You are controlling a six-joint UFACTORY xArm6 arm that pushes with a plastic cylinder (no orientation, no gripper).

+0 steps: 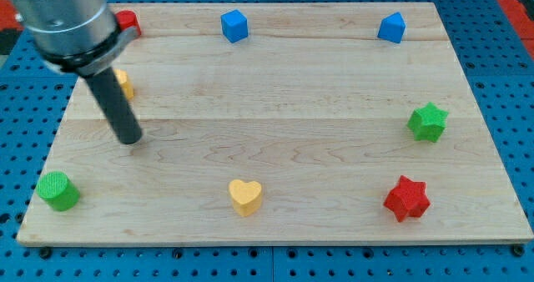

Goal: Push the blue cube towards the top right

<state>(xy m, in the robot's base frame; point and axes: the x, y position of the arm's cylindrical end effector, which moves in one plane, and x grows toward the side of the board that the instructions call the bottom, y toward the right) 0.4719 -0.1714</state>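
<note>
A blue cube (234, 25) sits near the view's top edge, left of centre. A second blue block (390, 27), with a peaked top, sits near the top right. My tip (130, 138) rests on the board at the view's left, well below and left of the blue cube and apart from it. The dark rod rises from the tip up to the grey arm body at the top left.
A red block (127, 20) shows at the top left, partly hidden by the arm. A yellow block (124, 83) peeks out behind the rod. A green cylinder (57, 190) is bottom left, a yellow heart (245, 196) bottom centre, a red star (406, 198) bottom right, a green star (427, 121) at the right.
</note>
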